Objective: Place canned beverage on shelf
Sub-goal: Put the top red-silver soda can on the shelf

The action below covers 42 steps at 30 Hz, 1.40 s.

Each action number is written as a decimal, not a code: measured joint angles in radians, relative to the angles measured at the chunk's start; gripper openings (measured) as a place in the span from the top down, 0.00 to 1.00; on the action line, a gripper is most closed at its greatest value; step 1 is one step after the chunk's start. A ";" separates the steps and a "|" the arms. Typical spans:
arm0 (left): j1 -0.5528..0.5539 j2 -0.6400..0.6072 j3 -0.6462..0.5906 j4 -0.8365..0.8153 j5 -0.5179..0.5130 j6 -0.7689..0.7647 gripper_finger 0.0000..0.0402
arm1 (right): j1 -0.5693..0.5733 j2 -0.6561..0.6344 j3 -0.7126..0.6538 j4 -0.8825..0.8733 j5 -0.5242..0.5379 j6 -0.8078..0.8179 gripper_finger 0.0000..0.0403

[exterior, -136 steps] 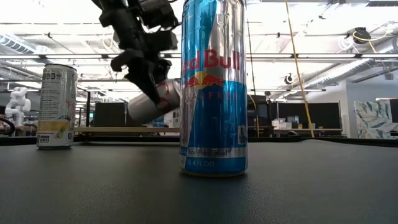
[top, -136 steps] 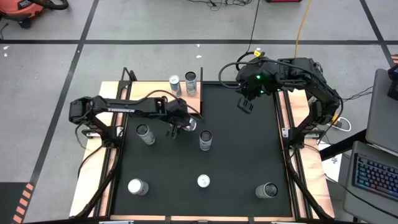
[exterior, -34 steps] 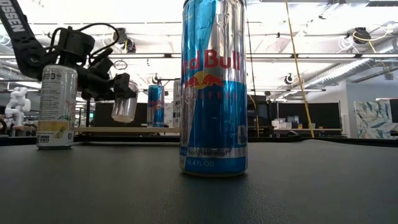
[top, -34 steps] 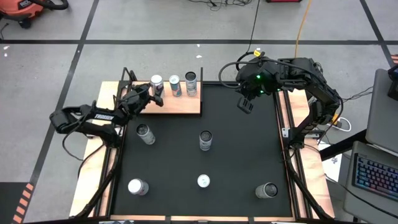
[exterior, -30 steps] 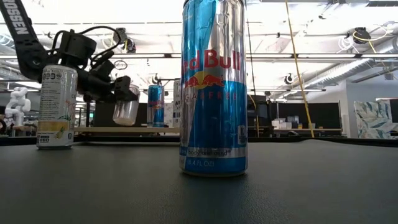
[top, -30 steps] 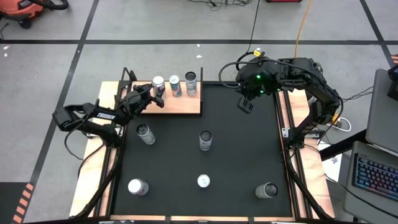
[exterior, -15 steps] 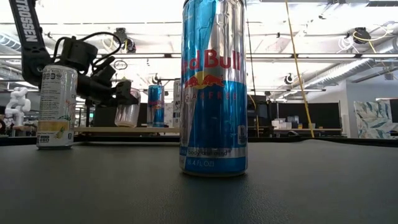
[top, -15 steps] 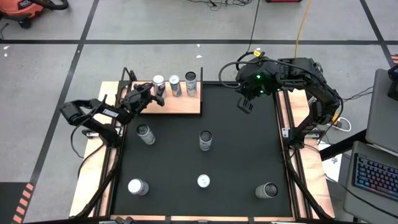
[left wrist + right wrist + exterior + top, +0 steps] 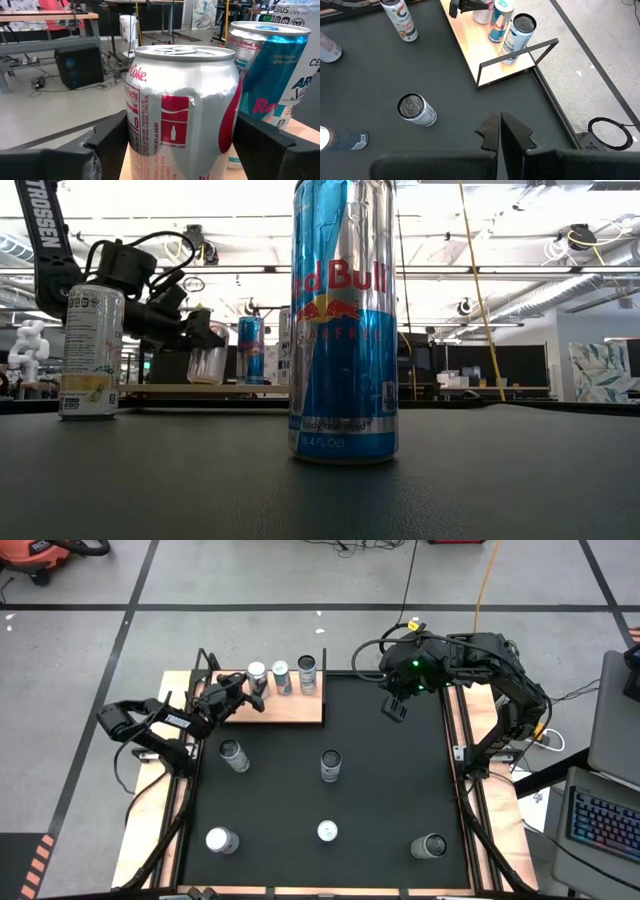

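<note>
A silver Diet Coke can (image 9: 185, 110) stands upright with its base on the left part of the light-wood shelf (image 9: 295, 708), shown also in the low view (image 9: 207, 358). My left gripper (image 9: 250, 686) reaches in from the left and is part open around it. Just to the can's right on the shelf stand a blue can (image 9: 282, 671) and a dark-topped can (image 9: 306, 665). My right gripper (image 9: 397, 707) hangs shut above the far right of the black mat (image 9: 390, 790), touching nothing. My left gripper has the Diet Coke can's side walls (image 9: 137, 135) between its two fingers (image 9: 107, 142), one on each side, at about mid-height. The fingers come about level from the table's left, slanting toward the far edge. The can stands upright with its base on the shelf (image 9: 200, 388).
Several cans stand on the black mat: one near the shelf (image 9: 232, 753), a dark-topped can in the middle (image 9: 330, 765), three along the near side (image 9: 220, 840) (image 9: 327, 831) (image 9: 430, 846). Thin black uprights (image 9: 517, 57) frame the shelf's ends.
My left gripper has gone down a little with the Diet Coke can. The can, a second ago tilted and clear above the shelf, now stands upright with its base on the board. The left arm's elbow has swung toward the table.
</note>
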 joint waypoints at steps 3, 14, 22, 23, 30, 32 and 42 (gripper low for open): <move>0.000 0.000 0.000 -0.007 0.000 0.000 0.19 | 0.000 0.000 0.000 0.000 0.000 0.000 1.00; 0.002 0.001 0.000 -0.007 -0.005 0.002 0.11 | 0.000 0.000 0.000 0.000 0.000 0.000 1.00; 0.003 0.001 -0.001 -0.006 -0.006 -0.002 0.11 | 0.000 0.000 0.000 0.000 0.000 0.005 1.00; 0.003 0.001 -0.001 -0.006 -0.007 -0.005 0.11 | 0.000 0.000 0.000 0.000 0.000 0.011 1.00; 0.003 -0.030 -0.001 -0.032 -0.009 -0.002 0.11 | 0.000 0.000 0.000 -0.008 0.000 0.015 1.00; 0.003 -0.052 -0.001 -0.051 -0.010 -0.002 0.11 | 0.000 0.000 0.000 -0.008 -0.001 0.015 1.00; 0.004 -0.167 -0.001 -0.284 -0.059 0.001 0.11 | 0.000 0.000 0.000 -0.010 -0.001 0.016 1.00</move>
